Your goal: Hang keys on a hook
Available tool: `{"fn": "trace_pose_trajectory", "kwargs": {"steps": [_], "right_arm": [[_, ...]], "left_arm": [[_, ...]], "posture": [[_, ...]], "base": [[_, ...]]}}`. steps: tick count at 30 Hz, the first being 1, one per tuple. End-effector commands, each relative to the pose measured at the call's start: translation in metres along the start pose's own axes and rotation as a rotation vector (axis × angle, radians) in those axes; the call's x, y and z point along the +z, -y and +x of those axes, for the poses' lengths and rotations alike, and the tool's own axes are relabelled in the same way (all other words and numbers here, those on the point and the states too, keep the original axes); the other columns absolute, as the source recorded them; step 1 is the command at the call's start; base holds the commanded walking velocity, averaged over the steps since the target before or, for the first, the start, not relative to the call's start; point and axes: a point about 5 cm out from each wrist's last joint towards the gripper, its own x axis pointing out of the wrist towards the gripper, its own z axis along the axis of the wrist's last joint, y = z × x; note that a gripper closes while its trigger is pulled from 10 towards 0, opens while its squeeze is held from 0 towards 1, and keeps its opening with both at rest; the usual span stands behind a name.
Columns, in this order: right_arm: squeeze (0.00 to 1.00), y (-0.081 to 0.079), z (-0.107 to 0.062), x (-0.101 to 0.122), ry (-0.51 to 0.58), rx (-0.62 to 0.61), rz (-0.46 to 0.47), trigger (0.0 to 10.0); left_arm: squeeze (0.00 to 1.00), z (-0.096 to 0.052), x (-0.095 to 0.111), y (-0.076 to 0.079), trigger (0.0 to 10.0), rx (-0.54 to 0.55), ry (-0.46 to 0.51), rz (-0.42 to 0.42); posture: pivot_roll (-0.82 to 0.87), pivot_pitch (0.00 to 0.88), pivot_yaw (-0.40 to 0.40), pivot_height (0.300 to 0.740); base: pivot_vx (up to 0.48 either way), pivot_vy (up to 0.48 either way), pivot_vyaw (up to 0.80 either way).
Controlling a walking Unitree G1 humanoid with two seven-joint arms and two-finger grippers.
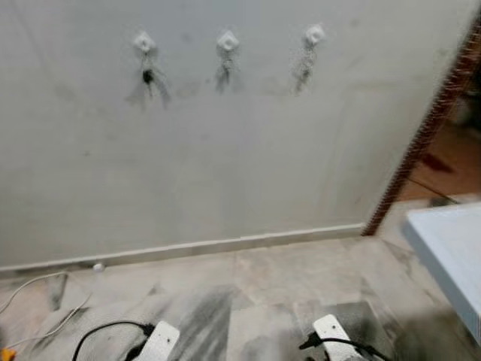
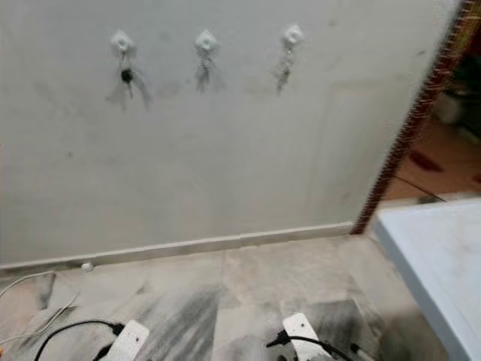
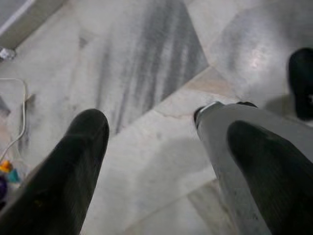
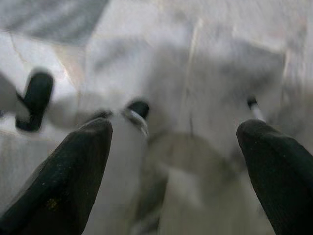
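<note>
Nearest the head camera, the white parts of my two grippers show above the marble floor (image 1: 270, 278), each with a black cable (image 1: 101, 331); no writing can be read on them. Thin white cords (image 1: 34, 289) trail along the floor at the left. A pale blue worktop (image 1: 451, 248) juts in at the right, beside a reddish door frame (image 1: 428, 128).

On the white wall (image 1: 225, 173), three white hooks sit in a row: left hook (image 1: 144, 42), middle hook (image 1: 228, 40) and right hook (image 1: 314, 34). Keys (image 1: 149, 79) hang from the left hook, and blurred bunches, probably keys too, hang under the other two.

Both arms hang low over the floor. The left gripper (image 3: 168, 161) has its fingers (image 3: 73, 171) spread wide and holds nothing. The right gripper (image 4: 178, 161) is likewise wide apart and empty.
</note>
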Motion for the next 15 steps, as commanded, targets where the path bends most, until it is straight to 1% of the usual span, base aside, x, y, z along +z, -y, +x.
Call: {"fn": "trace_pose_trajectory", "kwargs": {"steps": [1,6,15], "right_arm": [[0.0,-0.0056,0.002,0.0092,0.026,0.014,-0.008,10.0],[0.0,-0.0055,0.0021,0.0101,0.028,0.017,-0.011,10.0],[0.0,-0.0054,0.0021,0.0105,0.027,0.021,-0.016,10.0]], "left_arm": [[0.0,-0.0017,-0.011,0.0051,10.0,-0.025,-0.047,0.013],[0.0,-0.0012,-0.0096,0.0059,10.0,-0.025,-0.051,0.02],[0.0,-0.002,-0.0136,0.001,10.0,-0.018,-0.071,0.026]], "posture": [[0.04,0.011,-0.004,0.74],[0.04,0.012,-0.005,0.74],[0.04,0.011,-0.003,0.74]], "base": [[-0.319,0.0,0.0],[-0.32,0.0,0.0],[-0.321,0.0,0.0]]}}
